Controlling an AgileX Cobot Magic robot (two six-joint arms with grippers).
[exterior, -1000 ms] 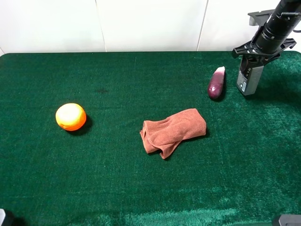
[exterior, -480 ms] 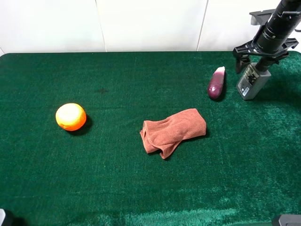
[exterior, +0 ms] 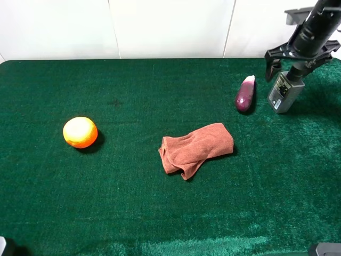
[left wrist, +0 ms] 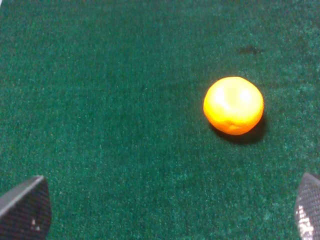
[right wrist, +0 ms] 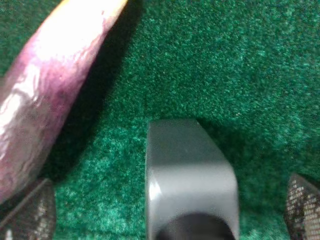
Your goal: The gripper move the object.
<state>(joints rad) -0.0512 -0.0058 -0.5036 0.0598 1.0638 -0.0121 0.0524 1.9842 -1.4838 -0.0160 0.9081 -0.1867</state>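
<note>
The object, a small grey pump bottle (exterior: pixel 284 92) with a dark label, stands upright on the green table at the far right back. My right gripper (exterior: pixel 296 67) hangs just above its pump end, open, with its fingers spread on either side and not touching it. In the right wrist view the bottle's grey body (right wrist: pixel 190 175) sits between the two dark fingertips (right wrist: pixel 27 210), with a gap on each side. My left gripper (left wrist: pixel 167 215) is open with nothing in it, well above the table near an orange (left wrist: pixel 233 105).
A purple eggplant (exterior: pixel 245 94) lies just left of the bottle, also close in the right wrist view (right wrist: pixel 55 95). A rust-brown cloth (exterior: pixel 196 148) is crumpled at the table's middle. The orange (exterior: pixel 80 132) sits at the left. A white wall runs behind the table's back edge.
My right gripper has opened and let go of the bottle, then lifted slightly. The bottle now stands upright on the table. Nothing else moved.
</note>
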